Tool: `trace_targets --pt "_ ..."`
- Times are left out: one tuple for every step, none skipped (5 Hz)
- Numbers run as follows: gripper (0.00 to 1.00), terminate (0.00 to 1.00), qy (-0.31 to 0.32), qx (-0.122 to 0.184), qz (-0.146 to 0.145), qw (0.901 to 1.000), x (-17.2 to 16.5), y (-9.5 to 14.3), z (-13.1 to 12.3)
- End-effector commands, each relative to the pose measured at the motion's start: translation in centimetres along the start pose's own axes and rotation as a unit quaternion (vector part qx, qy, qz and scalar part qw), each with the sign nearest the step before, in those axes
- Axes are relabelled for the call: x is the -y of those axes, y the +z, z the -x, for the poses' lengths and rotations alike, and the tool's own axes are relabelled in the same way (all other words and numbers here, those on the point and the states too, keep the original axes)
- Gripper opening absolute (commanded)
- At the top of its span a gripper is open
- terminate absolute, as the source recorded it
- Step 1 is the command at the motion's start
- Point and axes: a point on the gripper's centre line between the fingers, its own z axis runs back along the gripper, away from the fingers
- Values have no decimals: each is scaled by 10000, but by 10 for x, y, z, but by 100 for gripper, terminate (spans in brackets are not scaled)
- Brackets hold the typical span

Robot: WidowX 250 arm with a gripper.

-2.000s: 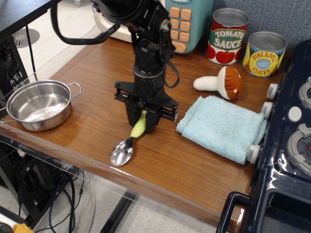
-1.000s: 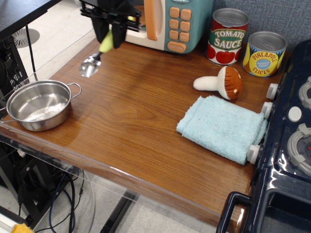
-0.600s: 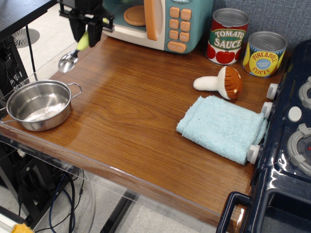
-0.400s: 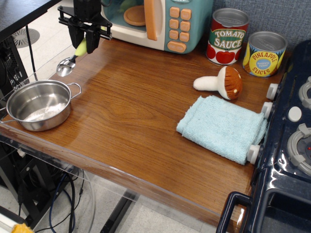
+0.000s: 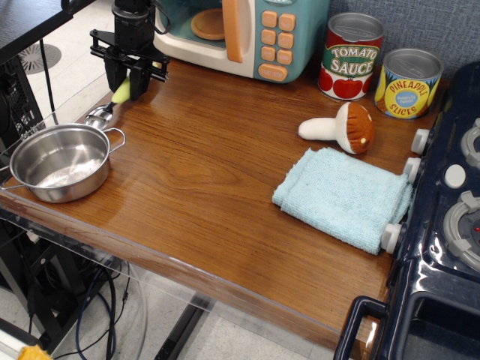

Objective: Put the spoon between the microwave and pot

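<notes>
My gripper (image 5: 124, 87) is at the table's far left, between the microwave (image 5: 240, 31) and the pot (image 5: 60, 161). It is shut on the spoon (image 5: 110, 103), holding its yellow-green handle, with the metal bowl hanging down to the left near the table surface just behind the pot's rim. The microwave is cream and teal with orange buttons, its door open and an orange plate inside. The shiny steel pot stands at the front left corner, empty.
A tomato sauce can (image 5: 351, 55) and a pineapple can (image 5: 407, 82) stand at the back right. A toy mushroom (image 5: 343, 127) lies by a light blue cloth (image 5: 345, 196). A dark blue toy stove (image 5: 441, 247) fills the right edge.
My gripper lifted the spoon from the table's front middle, carried it to the far left by the microwave, and has lowered it towards the table beside the pot.
</notes>
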Motion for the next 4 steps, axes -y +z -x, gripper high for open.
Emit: trace_targets --pt "100 0 184 -7 -170 9997 -14 16 -1" --pt "100 0 323 -49 -289 9990 -12 18 0" --pt "100 0 394 15 -386 9985 -15 31 2" --pt "100 0 638 240 -188 9975 -26 59 3"
